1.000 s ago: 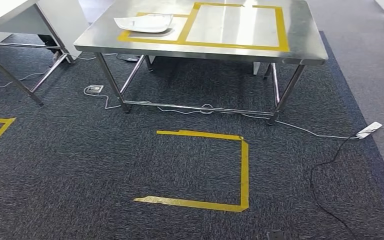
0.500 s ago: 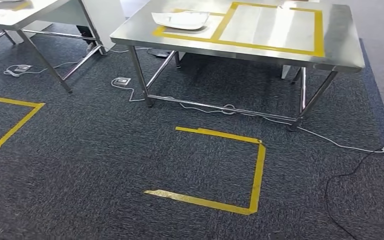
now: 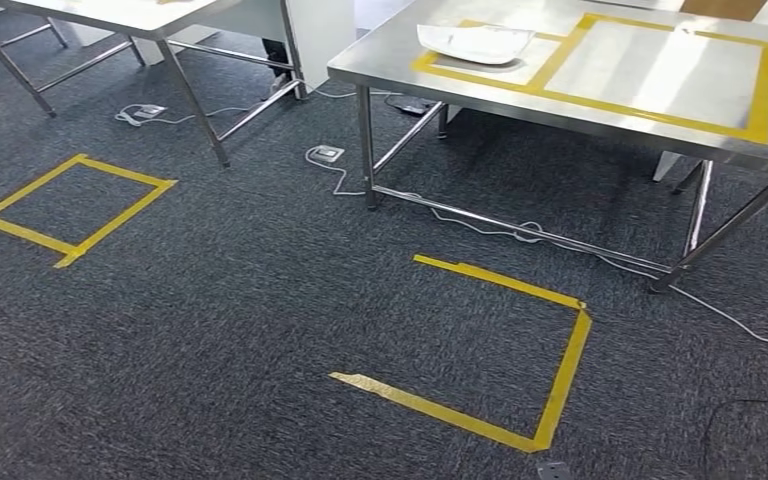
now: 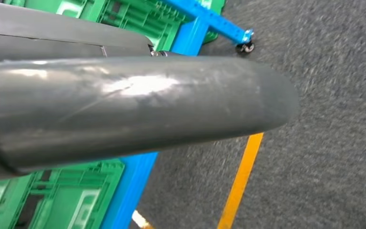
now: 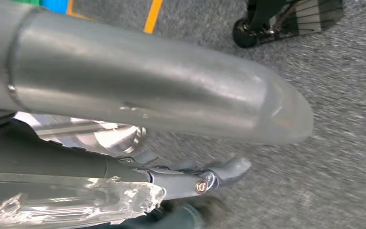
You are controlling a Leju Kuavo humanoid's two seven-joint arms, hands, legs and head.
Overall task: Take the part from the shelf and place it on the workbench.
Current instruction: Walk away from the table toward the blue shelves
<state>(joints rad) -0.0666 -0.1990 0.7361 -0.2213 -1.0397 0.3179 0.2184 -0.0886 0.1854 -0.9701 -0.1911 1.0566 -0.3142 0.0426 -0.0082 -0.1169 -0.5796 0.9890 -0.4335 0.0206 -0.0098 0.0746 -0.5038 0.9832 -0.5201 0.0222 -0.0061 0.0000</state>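
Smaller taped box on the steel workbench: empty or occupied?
Occupied. A white part lies on the workbench inside the smaller yellow-taped box; the larger taped box beside it is bare.

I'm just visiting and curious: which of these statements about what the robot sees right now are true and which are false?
1. A white part lies on the steel workbench. True.
2. The yellow tape outline on the dark carpet in front of the workbench is a closed square. False: its left side is open.
3. Green plastic crates sit in a blue frame. True.
4. The workbench top carries red tape. False: the tape is yellow.
5. A white cable runs under the workbench. True.
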